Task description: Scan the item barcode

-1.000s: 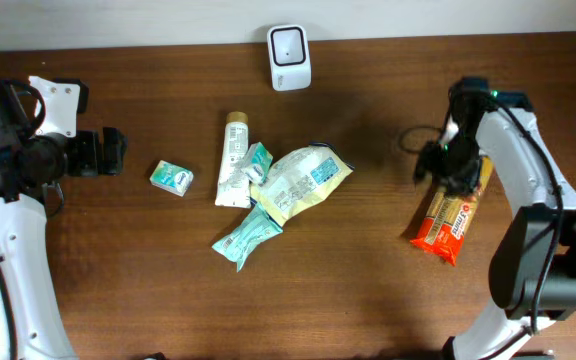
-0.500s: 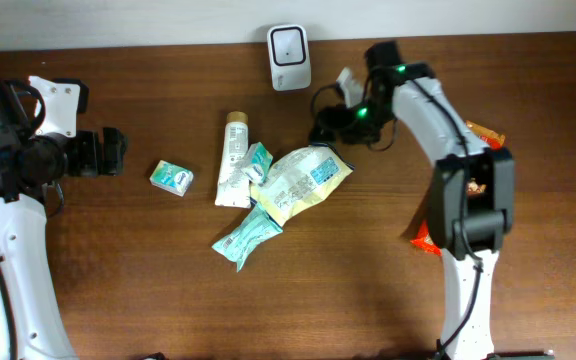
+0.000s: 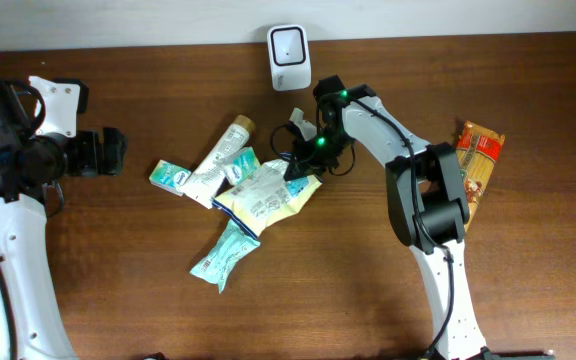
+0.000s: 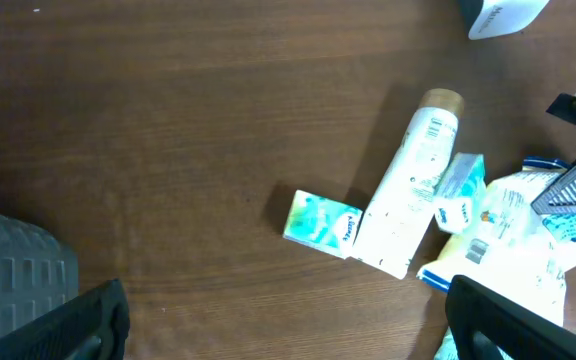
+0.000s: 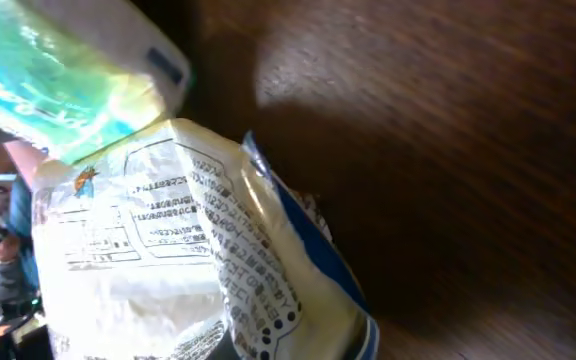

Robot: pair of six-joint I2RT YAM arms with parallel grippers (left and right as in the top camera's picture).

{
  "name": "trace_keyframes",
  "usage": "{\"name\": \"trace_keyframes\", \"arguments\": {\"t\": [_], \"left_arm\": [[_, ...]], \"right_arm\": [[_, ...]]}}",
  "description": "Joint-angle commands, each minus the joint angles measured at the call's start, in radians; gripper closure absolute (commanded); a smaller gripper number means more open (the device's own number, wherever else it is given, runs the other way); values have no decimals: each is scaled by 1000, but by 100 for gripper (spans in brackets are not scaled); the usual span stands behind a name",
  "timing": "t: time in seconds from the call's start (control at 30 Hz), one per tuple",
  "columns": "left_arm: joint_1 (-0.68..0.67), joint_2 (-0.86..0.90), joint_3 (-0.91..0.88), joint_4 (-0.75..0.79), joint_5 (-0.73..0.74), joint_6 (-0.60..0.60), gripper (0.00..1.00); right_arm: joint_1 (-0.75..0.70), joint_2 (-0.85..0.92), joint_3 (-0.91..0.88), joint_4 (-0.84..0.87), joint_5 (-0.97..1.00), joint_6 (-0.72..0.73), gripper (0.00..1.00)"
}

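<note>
The white barcode scanner (image 3: 289, 43) stands at the table's back edge. A pale yellow snack bag (image 3: 263, 195) with a blue rim lies in the middle of the pile. My right gripper (image 3: 303, 160) sits at the bag's right corner and is shut on its edge. The right wrist view is filled at its lower left by the bag (image 5: 168, 270), whose printed back runs down between the fingers. My left gripper (image 3: 113, 152) hovers at the far left, open and holding nothing. In the left wrist view its fingers (image 4: 78, 320) frame bare wood.
A white tube (image 3: 216, 160), a small teal box (image 3: 171, 176), a small teal-white packet (image 3: 240, 168) and a teal pouch (image 3: 220, 252) crowd round the bag. An orange pack (image 3: 476, 160) lies at the far right.
My right arm swung from the orange pack across to the pile and shut on the bag. The pile's items slid left, and the orange pack did not move. The left arm stayed put.
</note>
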Motion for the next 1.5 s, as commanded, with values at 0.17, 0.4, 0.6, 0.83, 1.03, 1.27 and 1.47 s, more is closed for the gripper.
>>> {"name": "trace_keyframes", "arguments": {"t": [0.17,0.4,0.6,0.83,1.03,1.27,1.47], "left_arm": [[-3,2,2,0,15,12,1],[-3,2,2,0,15,12,1],[-3,2,2,0,15,12,1],[-3,2,2,0,15,12,1],[-3,2,2,0,15,12,1],[-3,2,2,0,15,12,1],[-3,2,2,0,15,12,1]], "right_arm": [[-25,-269,-18,-37,-75,-164,96],[-90,-666,-18,-46,-127,-263,96],[-140,-803,-18,-64,-139,-278,96],[-36,-799,-18,-35,245,-281,96],[177,-682,-19,188,1122,-245,96],[189,-465,-19,718,1415,-687,96],[190,-246,-19,1257,1482,-1153,96]]}}
